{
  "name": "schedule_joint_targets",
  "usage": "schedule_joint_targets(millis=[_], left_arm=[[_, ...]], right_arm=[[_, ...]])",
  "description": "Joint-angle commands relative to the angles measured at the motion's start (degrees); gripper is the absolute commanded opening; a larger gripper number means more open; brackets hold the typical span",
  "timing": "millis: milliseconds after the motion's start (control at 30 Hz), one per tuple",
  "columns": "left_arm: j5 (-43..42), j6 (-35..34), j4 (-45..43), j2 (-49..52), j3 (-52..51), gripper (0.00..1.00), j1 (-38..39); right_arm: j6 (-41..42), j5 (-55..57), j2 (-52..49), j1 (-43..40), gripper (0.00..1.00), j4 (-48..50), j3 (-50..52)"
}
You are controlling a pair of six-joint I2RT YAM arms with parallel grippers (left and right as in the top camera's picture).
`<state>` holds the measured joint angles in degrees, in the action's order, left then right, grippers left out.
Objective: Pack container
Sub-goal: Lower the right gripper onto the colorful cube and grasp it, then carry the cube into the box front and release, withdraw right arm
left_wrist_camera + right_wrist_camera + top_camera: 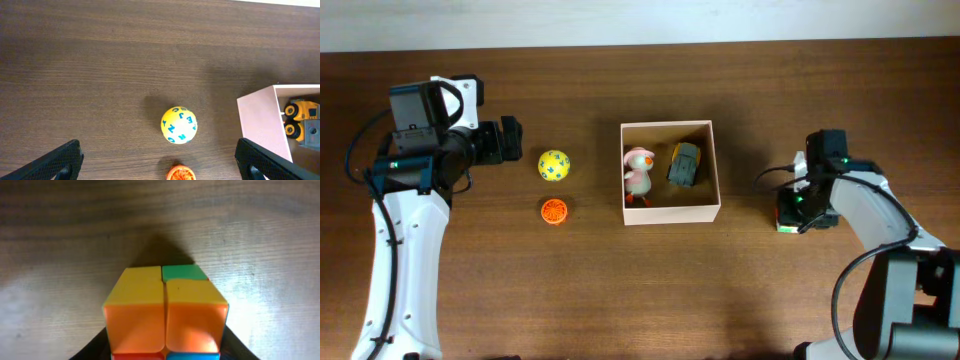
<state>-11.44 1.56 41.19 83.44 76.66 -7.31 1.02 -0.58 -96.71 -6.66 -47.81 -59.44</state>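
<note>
Container (672, 213): placed mid-tabletop (620, 300), with a pink duck (639, 172) and a yellow truck (685, 165) already inside.
Left jaws: spread wide, nothing held; yellow ball (179, 125) near, orange ball (554, 211) beside it.
Right jaws: set around a colour cube (165, 310); it is gripped.
Risk: cube may be slipped or caught on the container wall if carried low.
Surface: dark wood grain; pale band along the far edge.

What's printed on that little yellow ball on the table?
Blue letters scattered over the yellow ball, clearest in the left wrist view.
</note>
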Motion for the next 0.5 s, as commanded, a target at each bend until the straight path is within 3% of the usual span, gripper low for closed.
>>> schedule_joint_targets(millis=[0, 267, 467], left_arm=[[-0.8, 0.7, 0.1, 0.3, 1.2, 0.99, -0.3], [-0.8, 0.7, 0.1, 0.3, 1.2, 0.99, -0.3], [-0.8, 0.7, 0.1, 0.3, 1.2, 0.99, -0.3]], right_arm=[[2.7, -1.8, 1.6, 0.5, 0.36, -3.7, -7.0], [2.8, -5.1, 6.3, 10.4, 0.34, -20.5, -28.6], [8.0, -5.2, 6.6, 22.5, 0.33, -20.5, -34.2]])
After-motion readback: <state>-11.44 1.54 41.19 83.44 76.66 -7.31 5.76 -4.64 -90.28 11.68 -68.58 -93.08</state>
